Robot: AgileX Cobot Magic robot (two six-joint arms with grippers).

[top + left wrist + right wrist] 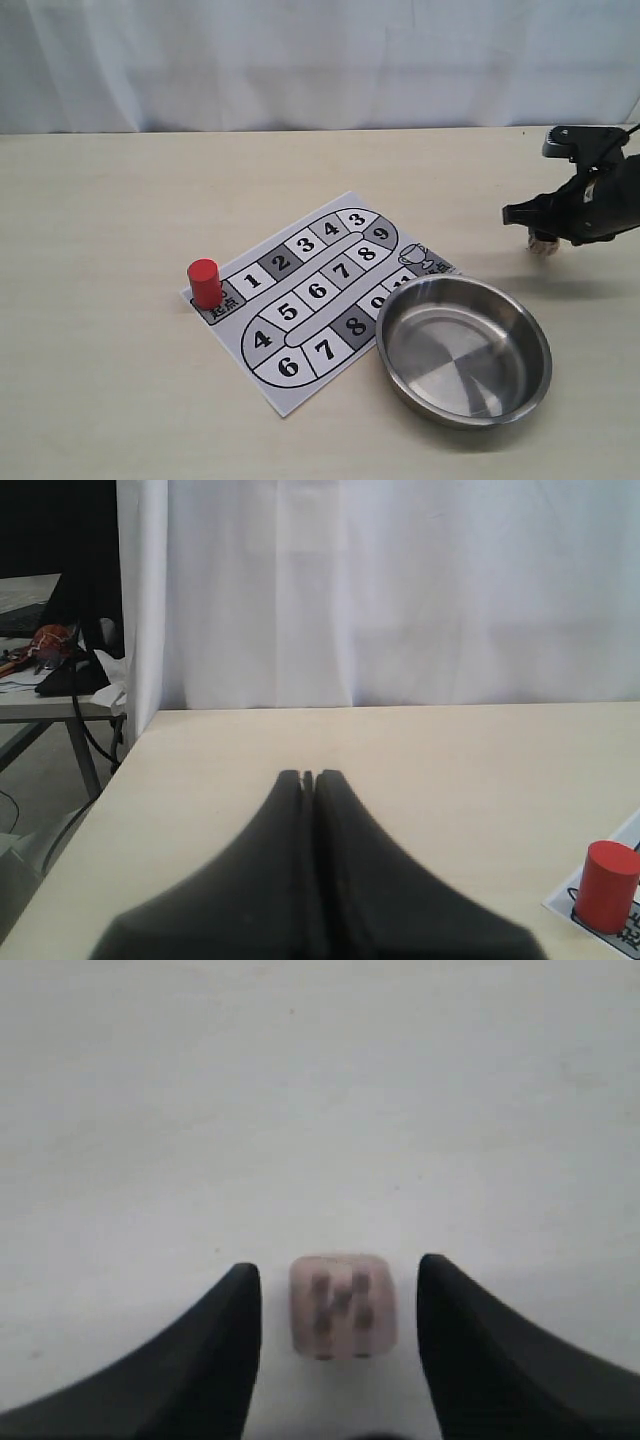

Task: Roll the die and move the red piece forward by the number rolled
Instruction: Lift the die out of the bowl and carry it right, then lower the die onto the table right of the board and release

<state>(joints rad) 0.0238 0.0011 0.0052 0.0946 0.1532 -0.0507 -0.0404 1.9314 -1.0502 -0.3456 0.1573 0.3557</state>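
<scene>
The right gripper [338,1266] is low over the table [120,200], beyond the steel bowl [547,350], jaws parted and empty — the die [343,1305] lies squarely between them, untouched, a gap either side — nearest this arm.

Table [120,400]: pale wood-grain surface, smooth, matt. Bowl [398,308]: bare metal, polished, glossy, streaked reflections inside. Game sheet [290,397]: thin printed paper, matt. Red piece [204,283]: smooth, faint sheen. Die [342,1305]: pale, dull; blurred. Left gripper [308,778] and right gripper [338,1265]: black, matt, plastic-looking. Curtain [300,60]: white cloth.
</scene>
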